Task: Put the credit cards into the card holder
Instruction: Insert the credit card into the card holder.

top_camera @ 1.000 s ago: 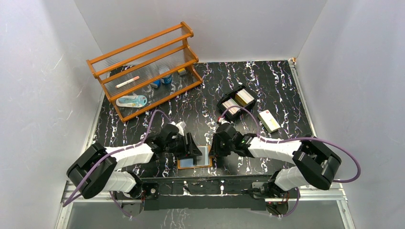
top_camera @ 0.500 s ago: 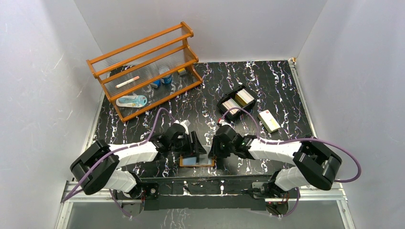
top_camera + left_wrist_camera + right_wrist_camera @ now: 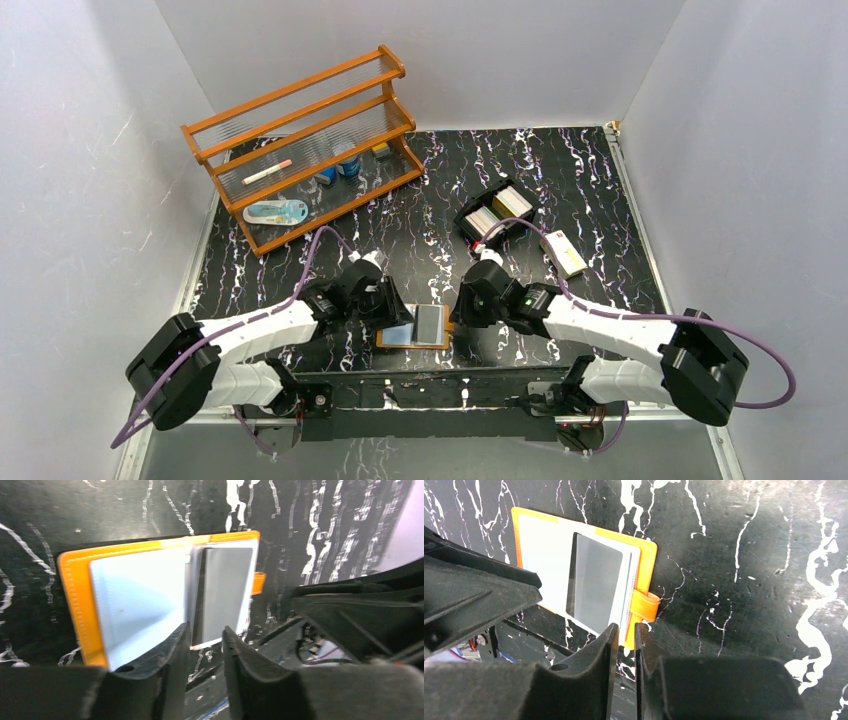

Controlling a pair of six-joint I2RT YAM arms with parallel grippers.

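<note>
The orange card holder lies open and flat near the table's front edge. A grey credit card sits in its right-hand clear sleeve, and the left sleeve looks pale and bare. More credit cards stand as edge-on stacks in a black tray. My left gripper hovers at the holder's left-back side. Its jaws stand a little apart with nothing between them. Over by the snap tab, my right gripper is at the holder's right edge. It shows a narrow empty gap.
The black two-compartment tray stands at the back right, with a cream oblong box beside it. An orange slatted rack holding small items fills the back left. The table's front rail runs just in front of the holder.
The left gripper is still at the holder's left side and its jaws have narrowed. The right gripper has pulled away to the right. The grey card now lies uncovered in the right sleeve.
</note>
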